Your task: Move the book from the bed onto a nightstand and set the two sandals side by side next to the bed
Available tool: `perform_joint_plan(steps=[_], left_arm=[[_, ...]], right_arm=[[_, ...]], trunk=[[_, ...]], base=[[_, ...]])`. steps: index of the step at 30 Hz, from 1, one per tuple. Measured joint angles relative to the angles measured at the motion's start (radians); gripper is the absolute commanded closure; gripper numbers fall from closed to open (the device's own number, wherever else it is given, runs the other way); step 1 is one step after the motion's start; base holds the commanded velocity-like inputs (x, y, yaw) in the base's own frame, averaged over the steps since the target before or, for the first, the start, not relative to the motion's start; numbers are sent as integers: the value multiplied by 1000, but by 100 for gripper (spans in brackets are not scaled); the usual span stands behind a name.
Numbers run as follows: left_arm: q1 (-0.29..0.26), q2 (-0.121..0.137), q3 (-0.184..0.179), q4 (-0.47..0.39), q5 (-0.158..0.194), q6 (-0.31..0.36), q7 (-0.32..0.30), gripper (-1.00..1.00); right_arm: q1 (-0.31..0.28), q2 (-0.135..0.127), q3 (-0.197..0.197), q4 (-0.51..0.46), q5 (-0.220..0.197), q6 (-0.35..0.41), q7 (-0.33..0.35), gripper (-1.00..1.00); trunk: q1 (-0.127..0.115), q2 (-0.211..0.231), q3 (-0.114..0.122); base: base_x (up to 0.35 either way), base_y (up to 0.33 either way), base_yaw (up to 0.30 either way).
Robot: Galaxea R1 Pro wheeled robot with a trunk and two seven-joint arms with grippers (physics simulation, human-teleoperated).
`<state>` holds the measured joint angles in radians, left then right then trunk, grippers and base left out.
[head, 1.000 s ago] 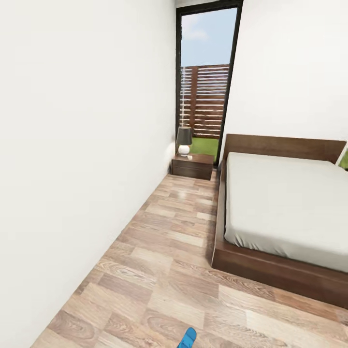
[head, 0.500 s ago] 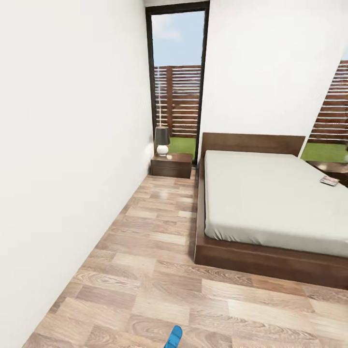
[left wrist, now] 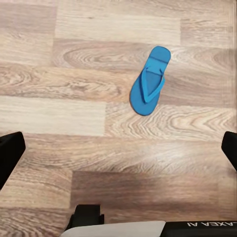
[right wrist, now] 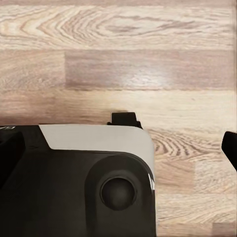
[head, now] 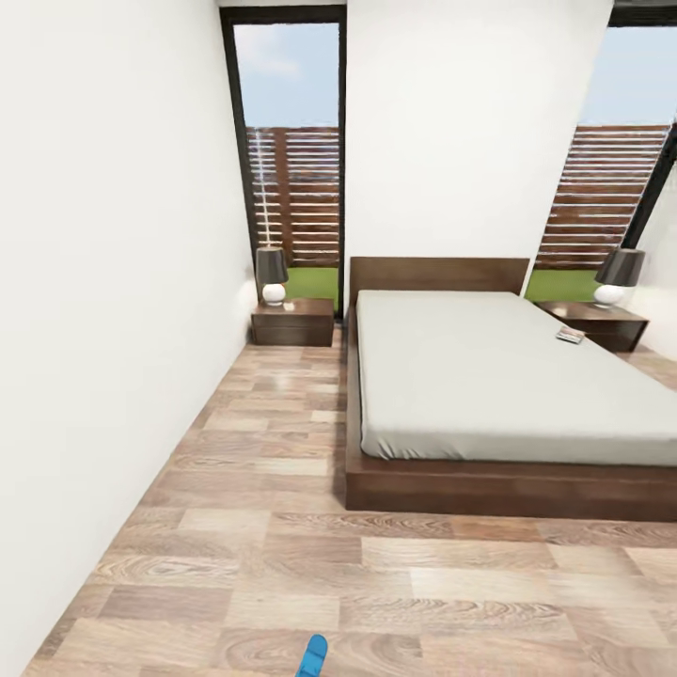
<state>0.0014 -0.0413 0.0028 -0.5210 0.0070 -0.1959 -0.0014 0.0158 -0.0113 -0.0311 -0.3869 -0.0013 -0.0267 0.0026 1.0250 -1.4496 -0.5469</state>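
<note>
against the far wall of the bedroom stands the bed [head: 489, 395], its grey mattress bare except for the book [head: 570, 335], which lies flat on the far right part of the mattress, close to the right edge. a dark headboard [head: 438, 275] backs the bed, with a tall black-framed window [head: 290, 160] to its left and another window [head: 611, 179] to its right; a slatted wooden fence and grass show through both. a nightstand [head: 292, 322] sits at the far left, just beside the bed's head, carrying a lamp [head: 273, 275] with a dark shade and a round white base. a second nightstand [head: 602, 324] stands at the far right with a matching second lamp [head: 619, 276] on it, near the book but apart from it. a white wall [head: 103, 310] runs along the left, and the wood-plank floor [head: 273, 470] fills the space between it and the bed. at the near edge, 1 blue sandal [head: 312, 655] lies on the floor, well apart from the bed. in the left wrist view the same sandal [left wrist: 150, 80] lies strap side up on the planks, alone and tilted. the left hand [left wrist: 118, 148] has its 2 dark fingers [left wrist: 10, 153] spread wide at the frame edges, holding nothing. the right hand shows 1 dark fingertip [right wrist: 229, 147] at the frame edge above bare floor and the robot's own base [right wrist: 74, 177]; i cannot tell how far it is open.
</note>
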Motion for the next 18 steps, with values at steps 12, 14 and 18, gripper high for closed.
perform_joint_plan(steps=[12, 14, 18], left_arm=[[0, 0, 0, 0, 0, 0, 0, -100], [0, 0, 0, 0, 0, -1, 0, -100], [0, 0, 0, 0, 0, -1, 0, -100]], right_arm=[[0, 0, 0, 0, 0, 0, 0, -100], [0, 0, 0, 0, 0, 0, 0, -100], [0, 0, 0, 0, 0, 0, 0, -100]], trunk=[[0, 0, 0], [0, 0, 0], [0, 0, 0]], base=[[0, 0, -299], [0, 0, -297], [0, 0, -294]])
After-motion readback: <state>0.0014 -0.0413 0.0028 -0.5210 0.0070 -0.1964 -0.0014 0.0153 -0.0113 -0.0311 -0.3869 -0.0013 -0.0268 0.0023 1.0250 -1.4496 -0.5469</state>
